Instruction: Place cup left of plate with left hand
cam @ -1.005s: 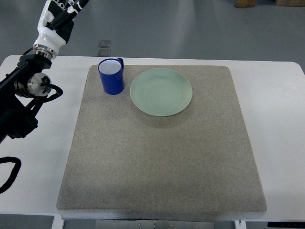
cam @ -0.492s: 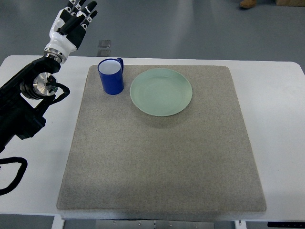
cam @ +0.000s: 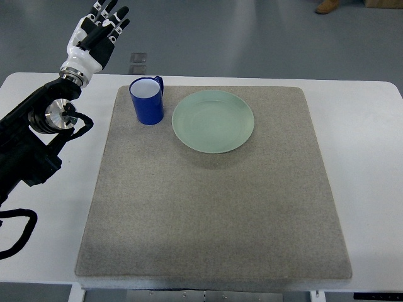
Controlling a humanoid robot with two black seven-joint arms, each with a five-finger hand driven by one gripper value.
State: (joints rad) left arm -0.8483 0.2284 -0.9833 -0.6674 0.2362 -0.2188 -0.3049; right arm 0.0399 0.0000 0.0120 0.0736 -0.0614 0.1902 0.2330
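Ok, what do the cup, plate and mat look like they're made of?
Blue cup: glossy glaze outside, white inside, likely ceramic or enamel. Pale green plate: smooth with a soft sheen, ceramic or melamine; can't tell which. Grey mat: matte, speckled, fuzzy look, probably felt.

Left hand (cam: 96,34) raised at upper left, fingers extended, empty.

Lab: white bench (cam: 371,157), grey mat (cam: 214,214), concrete floor (cam: 252,38).
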